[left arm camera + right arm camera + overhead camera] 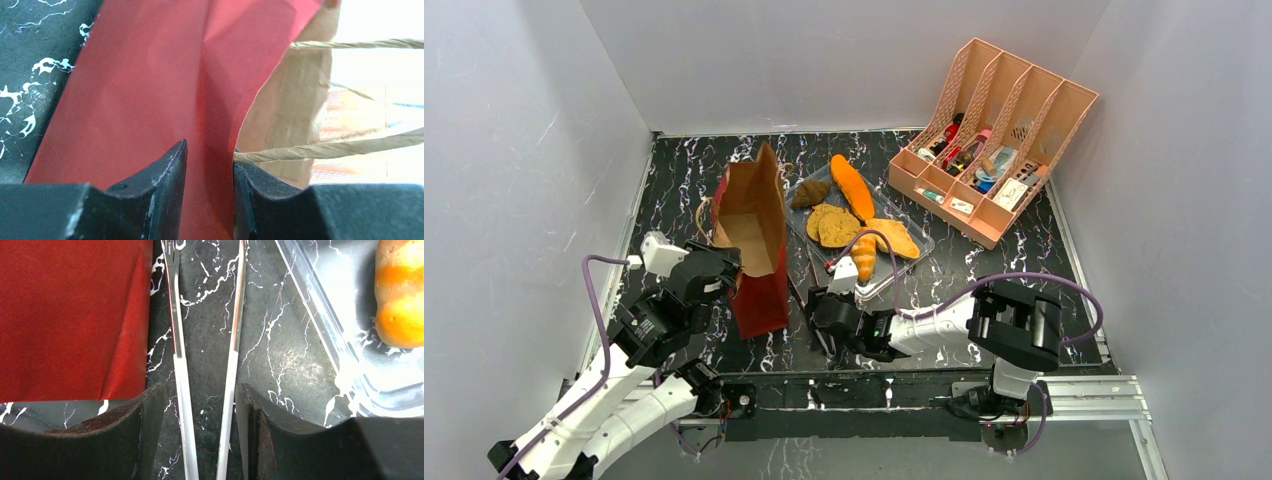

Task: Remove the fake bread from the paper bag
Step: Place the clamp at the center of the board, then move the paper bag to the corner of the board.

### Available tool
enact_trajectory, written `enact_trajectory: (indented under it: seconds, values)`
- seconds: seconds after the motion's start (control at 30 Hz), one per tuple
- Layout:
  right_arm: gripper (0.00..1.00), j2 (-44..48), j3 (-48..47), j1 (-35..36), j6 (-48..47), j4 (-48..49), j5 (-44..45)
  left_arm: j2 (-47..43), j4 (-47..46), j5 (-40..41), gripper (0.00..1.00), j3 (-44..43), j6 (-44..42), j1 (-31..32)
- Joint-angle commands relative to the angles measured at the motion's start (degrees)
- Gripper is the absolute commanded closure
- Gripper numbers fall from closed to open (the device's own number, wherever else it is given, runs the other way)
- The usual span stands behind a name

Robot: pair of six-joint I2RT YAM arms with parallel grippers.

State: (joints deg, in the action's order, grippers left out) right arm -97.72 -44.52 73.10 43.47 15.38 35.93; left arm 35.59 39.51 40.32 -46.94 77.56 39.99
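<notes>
Two hands: left hand (727, 265) is raised at the bag's upper wall, right hand (814, 297) is low over the dark surface (984, 265).
Left hand: released, fingers (165, 170) apart, the bag's red wall between them.
Right hand: fingers around the two thin arms of metal tongs (177, 365); I cannot tell if it squeezes them.
Paper bag (759, 295): stands upright, mouth open; its near wall hides part of the inside.
Fake bread (852, 187): lies in the clear tray (921, 245), just right of the bag.
Pink rack (994, 130): far right; the things inside are too small to name.
</notes>
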Motion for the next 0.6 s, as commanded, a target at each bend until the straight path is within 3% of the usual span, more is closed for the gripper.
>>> enact_trajectory:
  seconds: [0.0,0.2,0.57]
  values:
    - [0.48,4.2,-2.4,-0.1,-2.9,2.5,2.0,1.0,1.7,1.1,0.65,-2.8,-0.6,0.2]
    - [0.45,11.1,-4.2,3.4,-9.5,-0.7,6.0,1.3,1.7,0.1,0.63,-2.9,-0.1,0.2]
    - [0.42,12.6,-12.1,12.8,-22.3,-3.6,14.4,-0.4,2.9,-1.5,0.63,-1.6,1.0,0.2]
